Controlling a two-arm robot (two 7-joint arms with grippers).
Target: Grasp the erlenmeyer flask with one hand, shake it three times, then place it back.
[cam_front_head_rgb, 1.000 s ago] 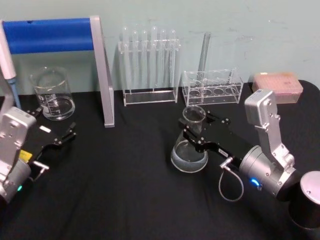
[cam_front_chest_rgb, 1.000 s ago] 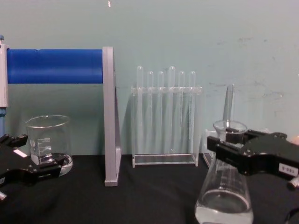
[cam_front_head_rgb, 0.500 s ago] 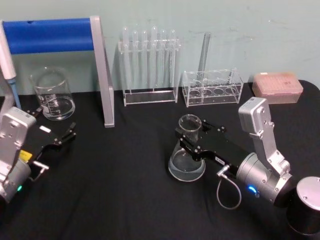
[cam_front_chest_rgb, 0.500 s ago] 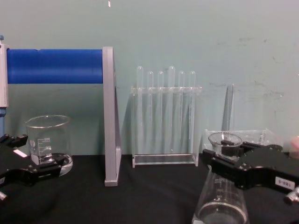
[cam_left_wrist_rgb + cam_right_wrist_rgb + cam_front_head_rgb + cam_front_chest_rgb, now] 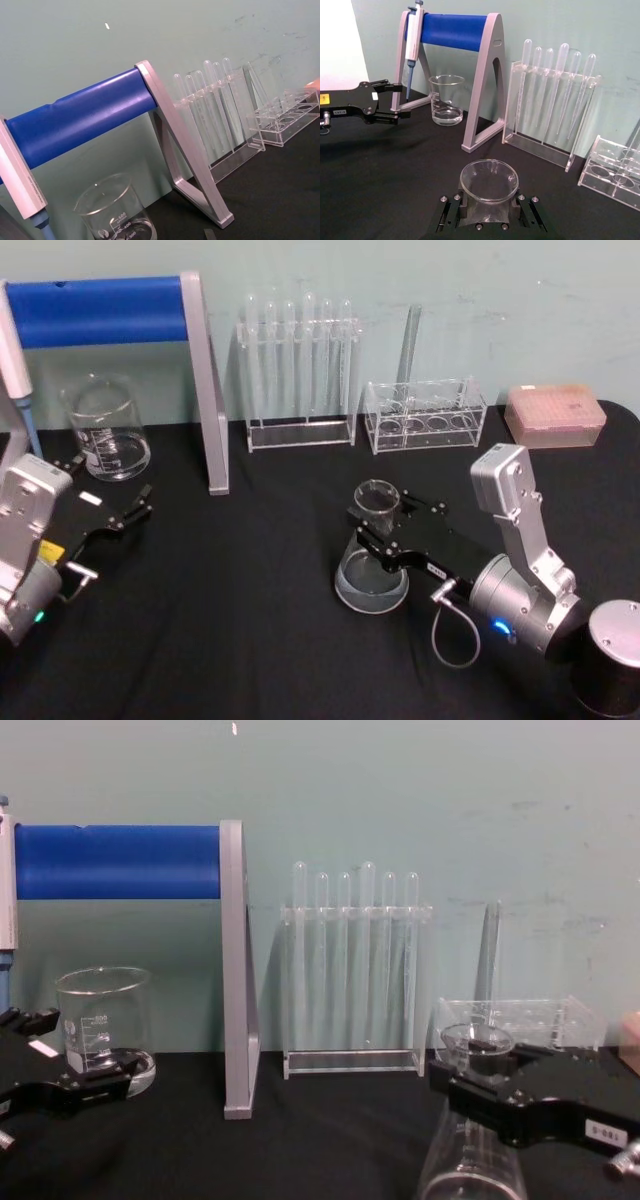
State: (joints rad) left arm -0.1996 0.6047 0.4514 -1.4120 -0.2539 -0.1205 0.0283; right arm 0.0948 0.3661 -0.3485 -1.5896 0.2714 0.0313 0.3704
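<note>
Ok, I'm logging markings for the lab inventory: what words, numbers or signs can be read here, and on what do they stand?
"400", "300", as far as I can read them: graduations on the beaker.
Right gripper, shut on the erlenmeyer flask: its white label is too small to read.
Left gripper: its white tag is blurred and unreadable.
Erlenmeyer flask: no legible marks.

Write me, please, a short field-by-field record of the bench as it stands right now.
Flask: erlenmeyer flask, upright, a little clear liquid, mid black table
Right gripper: shut on the flask's neck
Left gripper: open, idle beside the beaker
Flask base touching table: cannot tell
Behind: blue-barred stand, tube rack
</note>
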